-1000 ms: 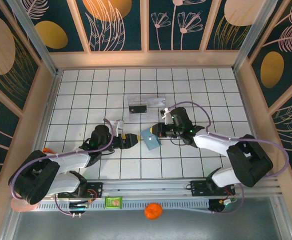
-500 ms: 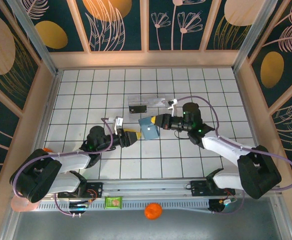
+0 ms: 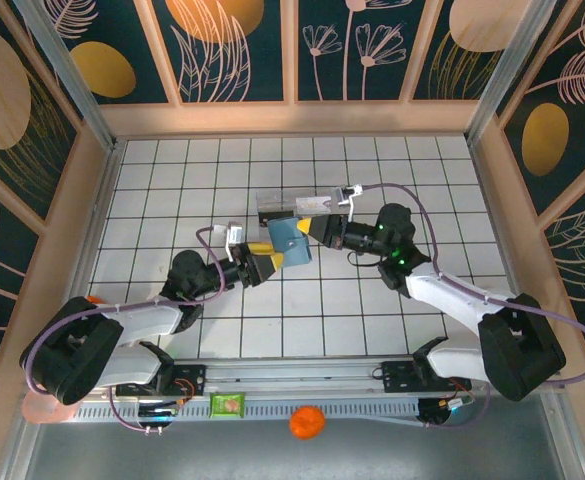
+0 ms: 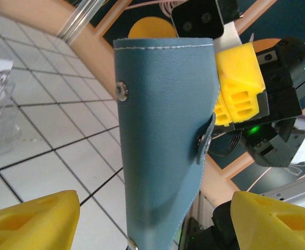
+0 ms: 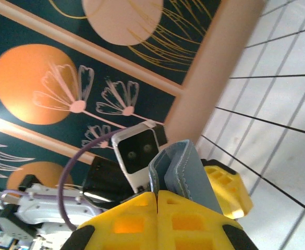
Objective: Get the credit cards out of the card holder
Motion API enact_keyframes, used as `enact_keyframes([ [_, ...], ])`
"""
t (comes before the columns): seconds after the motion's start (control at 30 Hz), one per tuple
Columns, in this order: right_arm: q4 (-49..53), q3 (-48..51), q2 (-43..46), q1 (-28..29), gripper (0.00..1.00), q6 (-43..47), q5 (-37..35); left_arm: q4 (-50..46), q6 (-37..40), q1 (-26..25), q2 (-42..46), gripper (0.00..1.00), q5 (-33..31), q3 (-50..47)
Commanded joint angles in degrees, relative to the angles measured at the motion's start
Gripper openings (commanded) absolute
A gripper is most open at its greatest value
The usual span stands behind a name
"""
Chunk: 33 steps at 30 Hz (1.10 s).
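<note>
The left gripper (image 3: 261, 263), jaws spread, faces the card holder (image 3: 293, 242) straight ahead, lifted off the table (image 3: 172, 200), its long axis square to their closing line; beyond, the right gripper (image 3: 310, 230) pinches its far edge. The left wrist view gives its studded face, the right wrist its layered edge

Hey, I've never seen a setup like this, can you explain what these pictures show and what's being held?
These are two robot arms bolted to a white tiled table, each ending in a yellow two-finger gripper. One picture looks down from above; the other two come from a camera on each wrist. The right gripper is shut on a blue card holder, held off the table. The left gripper is open, facing the holder. A clear plastic tray lies on the table beyond them.
</note>
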State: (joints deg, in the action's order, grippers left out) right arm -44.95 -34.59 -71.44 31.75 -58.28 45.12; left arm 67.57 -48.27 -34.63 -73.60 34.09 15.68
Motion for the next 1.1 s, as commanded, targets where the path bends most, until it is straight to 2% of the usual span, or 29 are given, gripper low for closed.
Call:
enact_keyframes([
  [0.0, -10.3, -0.9, -1.0, 0.1, 0.0, -5.3, 1.7, 6.4, -1.4, -0.4, 0.6, 0.74, 1.6, 2.1],
  [0.07, -10.9, -1.1, -2.0, 0.2, 0.0, -5.7, 1.6, 7.6, -2.3, -0.4, 0.5, 0.71, 2.1, 2.3],
  [0.3, -13.0, -0.7, -5.3, 0.2, 0.0, -6.9, 0.9, 8.1, -3.8, -0.5, 1.2, 0.44, 2.4, 1.4],
  [0.57, -12.0, -2.0, -8.1, 0.0, 0.0, -6.6, 0.8, 4.6, -3.3, -0.5, 1.7, 0.26, 1.4, 1.0],
  [0.7, -7.2, -3.4, -8.0, 0.0, 0.0, -4.1, 0.3, 1.6, -2.8, -0.6, 2.6, 0.14, -0.7, 1.0],
  [0.77, 1.1, -5.1, -6.9, -0.1, 0.0, 0.3, -2.0, -0.3, -2.5, -0.6, 3.1, 0.05, -2.0, 1.4],
  [0.8, 5.6, -5.9, -6.0, -0.1, 0.07, 2.5, -3.6, -1.9, -2.4, -0.8, 3.4, 0.0, -2.9, 1.7],
  [0.87, 16.5, -8.1, -4.2, 0.0, 0.26, 7.9, -8.2, -3.6, -2.2, -1.0, 4.3, 0.0, -4.4, 2.0],
  [0.93, 24.4, -9.5, -2.4, 0.0, 0.4, 11.7, -13.0, -6.8, -1.4, -1.5, 5.2, 0.0, -6.8, 2.8],
  [1.07, 37.7, -11.9, 2.3, 2.3, 0.49, 17.6, -27.0, -15.7, 0.9, -3.2, 5.8, 0.0, -12.4, 5.6],
])
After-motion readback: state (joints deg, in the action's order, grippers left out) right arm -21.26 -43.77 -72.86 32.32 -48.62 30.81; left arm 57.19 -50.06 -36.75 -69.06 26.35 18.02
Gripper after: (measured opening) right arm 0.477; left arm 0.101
